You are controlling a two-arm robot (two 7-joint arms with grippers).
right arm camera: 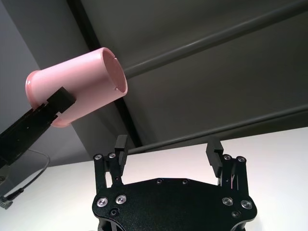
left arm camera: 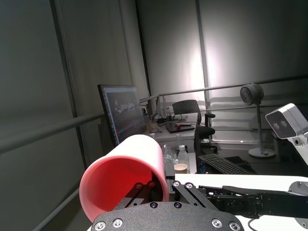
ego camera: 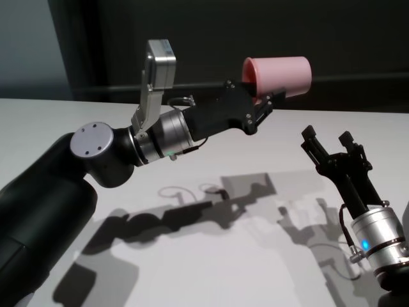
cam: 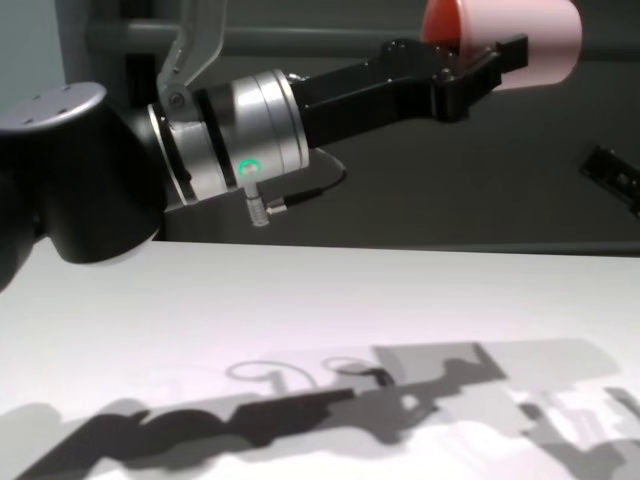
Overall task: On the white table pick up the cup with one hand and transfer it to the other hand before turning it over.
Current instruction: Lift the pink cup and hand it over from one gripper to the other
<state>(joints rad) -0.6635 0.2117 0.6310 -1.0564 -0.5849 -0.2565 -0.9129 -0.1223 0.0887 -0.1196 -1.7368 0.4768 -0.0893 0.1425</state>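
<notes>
The left gripper is raised well above the white counter, out over its far part, with its fingers clamped on the rim of the salmon-pink plastic cup. One finger lies outside the wall and the other reaches inside the mouth, as the left wrist view shows. The cup is clear of the counter and lies on its side: its open mouth faces back toward the left arm, and its closed base points toward the counter's right side.

The right gripper stands lower, over the right part of the counter, pointing up and away from the robot. Its fingers are spread wide with nothing between them. It is near the cup, below it and apart from it, not touching.
</notes>
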